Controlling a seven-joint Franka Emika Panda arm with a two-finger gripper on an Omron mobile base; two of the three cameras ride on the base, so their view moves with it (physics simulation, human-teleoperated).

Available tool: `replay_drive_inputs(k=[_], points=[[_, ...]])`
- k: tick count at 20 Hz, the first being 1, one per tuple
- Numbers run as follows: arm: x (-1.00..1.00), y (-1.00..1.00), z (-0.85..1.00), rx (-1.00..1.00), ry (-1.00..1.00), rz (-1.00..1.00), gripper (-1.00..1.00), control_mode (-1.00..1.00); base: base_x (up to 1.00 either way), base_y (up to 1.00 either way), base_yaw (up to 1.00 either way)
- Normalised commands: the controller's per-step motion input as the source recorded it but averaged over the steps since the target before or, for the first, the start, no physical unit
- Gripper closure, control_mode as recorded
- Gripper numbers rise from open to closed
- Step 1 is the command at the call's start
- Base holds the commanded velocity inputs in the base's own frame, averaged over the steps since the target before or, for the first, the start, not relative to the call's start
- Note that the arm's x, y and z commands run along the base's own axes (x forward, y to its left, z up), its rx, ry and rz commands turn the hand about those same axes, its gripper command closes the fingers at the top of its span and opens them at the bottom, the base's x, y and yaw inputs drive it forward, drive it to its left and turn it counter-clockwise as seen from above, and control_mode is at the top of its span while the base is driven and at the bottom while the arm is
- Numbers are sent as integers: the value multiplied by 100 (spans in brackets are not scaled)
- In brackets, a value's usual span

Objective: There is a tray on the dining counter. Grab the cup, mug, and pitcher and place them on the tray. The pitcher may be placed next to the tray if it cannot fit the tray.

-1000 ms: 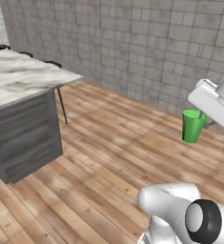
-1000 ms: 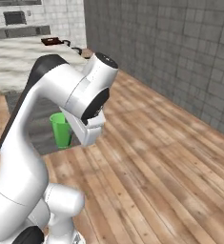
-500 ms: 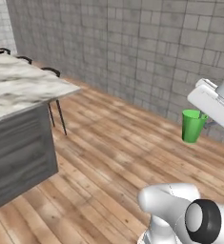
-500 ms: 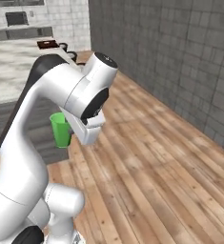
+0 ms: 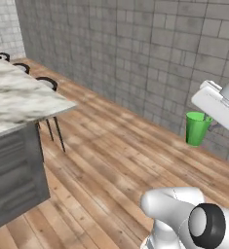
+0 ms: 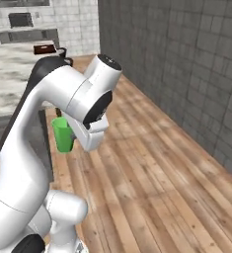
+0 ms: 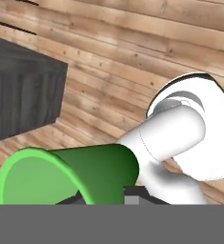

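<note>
Green handleless plastic cup (image 5: 198, 128) rides clamped in my two-finger gripper (image 7: 101, 198), carried above the wooden floor. White marble dining counter (image 5: 18, 97) lies off to one side. I judge a jolt while driving could slip it loose.

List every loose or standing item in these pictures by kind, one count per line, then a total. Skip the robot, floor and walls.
Green cup, held up off the floor at the gripper: 1
Marble dining counter: 1
Dark stools beside the counter: 3
Dark red-brown tray, on the counter's far end: 1
Total: 6
</note>
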Motion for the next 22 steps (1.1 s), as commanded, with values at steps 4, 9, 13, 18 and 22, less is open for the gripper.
replay_drive_inputs(k=[4,9,13,18,22], points=[[0,0,0,0,0,0,100,100,100,-44,21],[0,0,0,0,0,0,100,100,100,-50,22],[0,0,0,0,0,0,100,100,100,-45,23],[0,0,0,0,0,0,100,100,100,-45,23],[0,0,0,0,0,0,100,100,100,-50,25]])
